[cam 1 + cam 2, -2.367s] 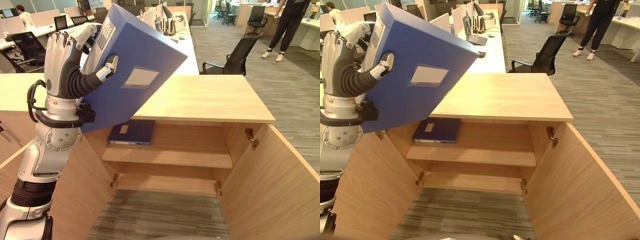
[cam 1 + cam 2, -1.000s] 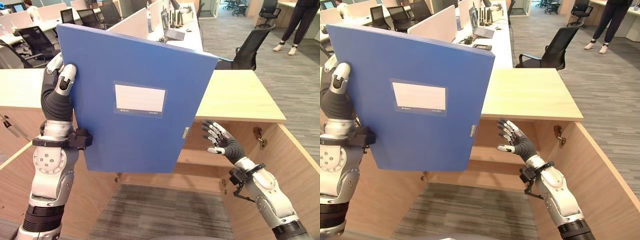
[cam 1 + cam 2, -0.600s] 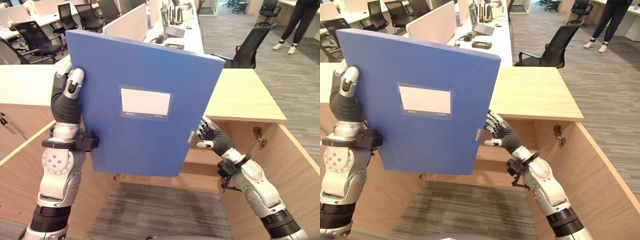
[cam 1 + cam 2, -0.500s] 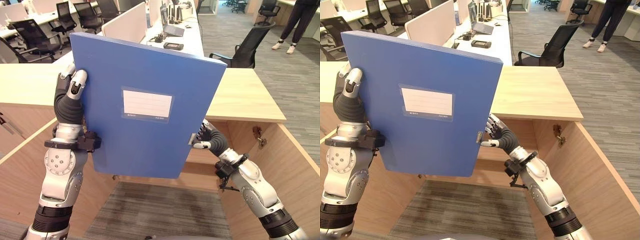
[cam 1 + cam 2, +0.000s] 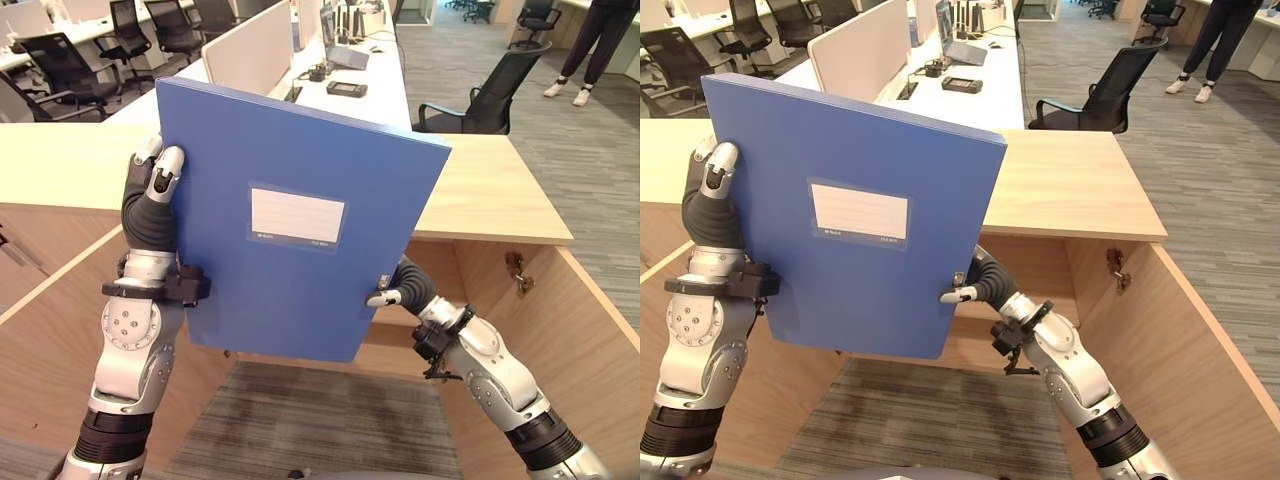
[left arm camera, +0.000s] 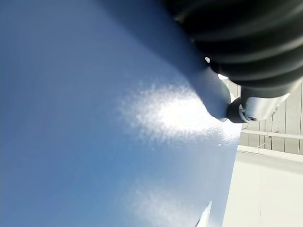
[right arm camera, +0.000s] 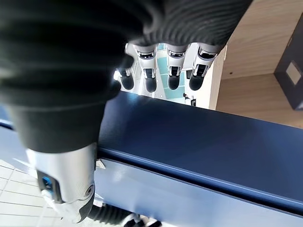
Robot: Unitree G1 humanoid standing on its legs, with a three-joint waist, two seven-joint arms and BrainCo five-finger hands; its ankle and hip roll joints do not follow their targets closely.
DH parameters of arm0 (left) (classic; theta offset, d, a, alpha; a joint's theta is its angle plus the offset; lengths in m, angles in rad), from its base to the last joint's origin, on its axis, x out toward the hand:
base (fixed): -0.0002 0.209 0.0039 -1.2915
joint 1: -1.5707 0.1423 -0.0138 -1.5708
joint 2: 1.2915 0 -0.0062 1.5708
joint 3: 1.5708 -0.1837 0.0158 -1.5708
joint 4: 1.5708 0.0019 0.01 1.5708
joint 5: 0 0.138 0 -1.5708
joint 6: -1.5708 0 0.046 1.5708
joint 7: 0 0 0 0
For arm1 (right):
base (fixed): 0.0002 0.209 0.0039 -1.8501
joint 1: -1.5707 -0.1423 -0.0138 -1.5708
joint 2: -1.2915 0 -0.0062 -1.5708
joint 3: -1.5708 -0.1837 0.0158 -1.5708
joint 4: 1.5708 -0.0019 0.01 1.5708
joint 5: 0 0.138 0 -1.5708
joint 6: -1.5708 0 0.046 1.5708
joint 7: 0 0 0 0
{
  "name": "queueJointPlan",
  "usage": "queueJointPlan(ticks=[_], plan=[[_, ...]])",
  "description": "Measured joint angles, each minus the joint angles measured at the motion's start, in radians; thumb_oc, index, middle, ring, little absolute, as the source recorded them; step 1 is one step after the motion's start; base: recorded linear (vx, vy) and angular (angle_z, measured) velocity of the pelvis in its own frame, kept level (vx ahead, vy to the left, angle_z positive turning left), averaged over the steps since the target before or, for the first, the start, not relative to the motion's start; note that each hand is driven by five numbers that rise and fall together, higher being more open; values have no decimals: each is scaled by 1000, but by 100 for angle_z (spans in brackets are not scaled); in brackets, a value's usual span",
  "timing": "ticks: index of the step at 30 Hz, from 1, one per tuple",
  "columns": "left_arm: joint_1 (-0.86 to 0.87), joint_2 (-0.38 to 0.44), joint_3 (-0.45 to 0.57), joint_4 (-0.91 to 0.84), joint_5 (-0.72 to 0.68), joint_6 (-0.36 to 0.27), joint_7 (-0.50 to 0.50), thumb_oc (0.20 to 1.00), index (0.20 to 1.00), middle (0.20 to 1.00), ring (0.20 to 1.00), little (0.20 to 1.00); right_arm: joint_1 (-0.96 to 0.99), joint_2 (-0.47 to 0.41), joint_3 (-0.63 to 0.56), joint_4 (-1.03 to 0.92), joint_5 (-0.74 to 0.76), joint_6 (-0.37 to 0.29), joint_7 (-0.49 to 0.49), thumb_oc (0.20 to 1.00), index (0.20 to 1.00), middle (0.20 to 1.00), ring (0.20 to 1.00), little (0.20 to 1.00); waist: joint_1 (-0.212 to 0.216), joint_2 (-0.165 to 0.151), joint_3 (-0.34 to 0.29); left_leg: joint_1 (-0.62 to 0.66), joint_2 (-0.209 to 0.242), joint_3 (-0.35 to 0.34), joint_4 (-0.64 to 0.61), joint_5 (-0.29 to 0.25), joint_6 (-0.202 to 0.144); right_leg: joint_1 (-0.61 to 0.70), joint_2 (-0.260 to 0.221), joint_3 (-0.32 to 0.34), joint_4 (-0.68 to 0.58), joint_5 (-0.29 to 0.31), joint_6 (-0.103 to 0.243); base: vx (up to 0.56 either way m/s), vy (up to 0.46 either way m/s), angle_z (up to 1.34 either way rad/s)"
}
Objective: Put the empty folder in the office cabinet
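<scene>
Black office chairs (image 5: pixel 478 95) — desks (image 5: pixel 350 85) with partitions — a person's legs (image 5: pixel 1203 45) beyond.

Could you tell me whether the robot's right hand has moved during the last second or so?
Yes. The right hand has come leftward from under the cabinet top to the blue folder's right edge.

Blue folder (image 5: pixel 290 220) upright, front of cabinet (image 5: pixel 480 200)

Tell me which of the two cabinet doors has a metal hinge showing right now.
The right door: its hinge shows at the cabinet's edge. The left door shows none, partly hidden behind the folder.
</scene>
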Motion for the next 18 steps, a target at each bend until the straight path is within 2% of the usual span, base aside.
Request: queueJointPlan(ticks=[12,14,15,18], plan=[[-3,-12,-41,0,23,2,9,200,200,200,200,200,-12,18,26,3,8,0,-16,1000,1000,1000,1000,1000,-1,-8,5,1,0,2,1,0,0,0,0,2,0,0,0,0,0,0],[-4,-14,-43,0,36,2,12,200,200,200,200,200,-12,19,29,13,8,0,-18,413,413,413,413,413,0,-8,5,1,0,2,1,0,0,0,0,2,0,0,0,0,0,0],[-4,-14,-44,0,39,3,12,200,200,200,200,200,-12,19,30,18,8,0,-22,200,200,200,200,200,0,-8,5,1,0,2,1,0,0,0,0,2,0,0,0,0,0,0],[-4,-14,-44,0,43,3,16,200,200,200,200,200,-12,20,29,30,8,0,-47,200,200,200,200,200,-1,-8,5,1,0,2,1,0,0,0,0,2,0,0,0,0,0,0]])
